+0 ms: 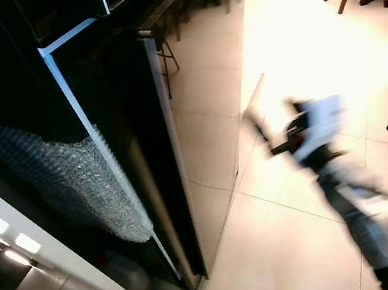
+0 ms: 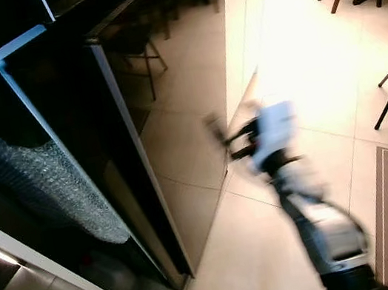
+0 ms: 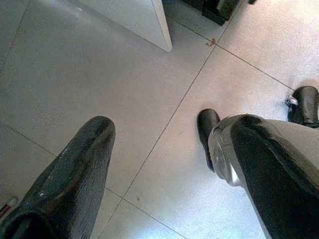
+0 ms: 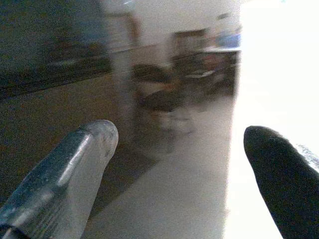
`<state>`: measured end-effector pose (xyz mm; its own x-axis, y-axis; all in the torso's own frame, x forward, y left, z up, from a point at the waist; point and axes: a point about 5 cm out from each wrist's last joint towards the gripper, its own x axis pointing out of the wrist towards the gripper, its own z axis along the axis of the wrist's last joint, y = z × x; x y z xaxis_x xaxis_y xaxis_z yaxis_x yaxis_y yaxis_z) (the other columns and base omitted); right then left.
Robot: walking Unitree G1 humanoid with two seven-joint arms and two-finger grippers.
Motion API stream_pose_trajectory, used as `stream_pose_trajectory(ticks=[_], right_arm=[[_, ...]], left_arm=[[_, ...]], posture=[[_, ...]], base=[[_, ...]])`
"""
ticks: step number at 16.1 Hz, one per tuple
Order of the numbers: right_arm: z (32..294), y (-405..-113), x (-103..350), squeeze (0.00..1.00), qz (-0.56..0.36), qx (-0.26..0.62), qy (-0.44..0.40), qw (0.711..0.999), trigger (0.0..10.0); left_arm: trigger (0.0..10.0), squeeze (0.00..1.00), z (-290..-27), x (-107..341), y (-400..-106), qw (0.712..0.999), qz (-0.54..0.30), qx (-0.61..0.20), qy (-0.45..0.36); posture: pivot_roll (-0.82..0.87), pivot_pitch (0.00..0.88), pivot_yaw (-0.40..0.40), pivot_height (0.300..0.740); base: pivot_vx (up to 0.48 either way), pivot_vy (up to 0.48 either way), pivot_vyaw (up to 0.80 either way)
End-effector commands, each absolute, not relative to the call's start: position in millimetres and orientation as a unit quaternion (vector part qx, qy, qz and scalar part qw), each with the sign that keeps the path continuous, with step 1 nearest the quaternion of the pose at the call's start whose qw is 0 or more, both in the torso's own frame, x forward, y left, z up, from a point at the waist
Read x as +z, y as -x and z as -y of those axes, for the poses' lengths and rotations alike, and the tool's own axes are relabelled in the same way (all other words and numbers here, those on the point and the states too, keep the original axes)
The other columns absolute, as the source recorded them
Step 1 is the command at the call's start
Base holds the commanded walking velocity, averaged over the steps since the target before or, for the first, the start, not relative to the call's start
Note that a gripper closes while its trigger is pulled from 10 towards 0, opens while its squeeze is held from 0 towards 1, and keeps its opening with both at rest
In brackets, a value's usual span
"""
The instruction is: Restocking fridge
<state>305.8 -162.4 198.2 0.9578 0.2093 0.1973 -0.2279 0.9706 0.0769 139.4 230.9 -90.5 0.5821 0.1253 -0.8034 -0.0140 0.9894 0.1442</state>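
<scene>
Lower right of the frame, the right claw [image 1: 263, 133] is raised and blurred, its fingers spread on nothing, just beside the fridge door [image 1: 195, 107]. A fast swing could knock the glossy door. The left claw [image 3: 164, 164], spread too, hangs over the floor [image 3: 99, 74]. Bubble wrap [image 1: 71, 174] hangs along the side of the fridge at left and could snag.
</scene>
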Motion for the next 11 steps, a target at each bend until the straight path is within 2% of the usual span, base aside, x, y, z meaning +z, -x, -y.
stream_pose_trajectory(ticks=[1,3,4,6,7,8,9,11], right_arm=[[182,-306,193,0.0,0.088,0.056,-0.046,0.993,10.0],[234,-305,174,0.0,0.063,-0.052,-0.042,0.996,10.0],[251,-303,161,0.0,0.041,-0.088,-0.043,0.994,10.0],[295,-285,90,0.0,-0.078,-0.188,-0.037,0.978,10.0],[298,-265,37,0.0,-0.183,-0.207,-0.045,0.96,10.0],[295,-255,18,0.0,-0.222,-0.209,-0.052,0.951,10.0],[269,-223,-32,0.0,-0.34,-0.166,-0.046,0.924,10.0],[250,-194,-60,0.0,-0.417,-0.09,0.051,0.903,10.0]], left_arm=[[10.0,0.0,-233,-93,-133,0.882,-0.465,0.048,-0.057],[10.0,0.0,-232,-93,-134,0.882,-0.465,0.048,-0.057],[10.0,0.0,-232,-93,-134,0.882,-0.465,0.049,-0.057],[10.0,0.0,-232,-92,-135,0.881,-0.466,0.047,-0.059],[10.0,0.0,-232,-93,-135,0.88,-0.469,0.044,-0.062],[10.0,0.0,-232,-93,-135,0.879,-0.47,0.043,-0.063],[10.0,0.0,-232,-93,-136,0.878,-0.472,0.042,-0.064],[10.0,0.0,-232,-93,-136,0.877,-0.474,0.038,-0.068]], posture=[[-0.03,0.083,-0.007,0.74],[-0.03,0.081,-0.009,0.74],[-0.03,0.081,-0.009,0.74],[-0.04,0.077,0.0,0.74],[-0.03,0.078,0.001,0.74],[-0.03,0.079,0.001,0.74],[-0.03,0.082,0.002,0.74],[-0.03,0.082,0.001,0.74]], base=[[0.0,0.0,0.0],[0.0,0.0,0.0],[0.0,0.0,0.0],[0.0,0.0,0.0],[0.0,0.0,0.0],[0.0,0.0,0.0],[0.0,0.0,0.0],[0.0,0.0,0.0]])
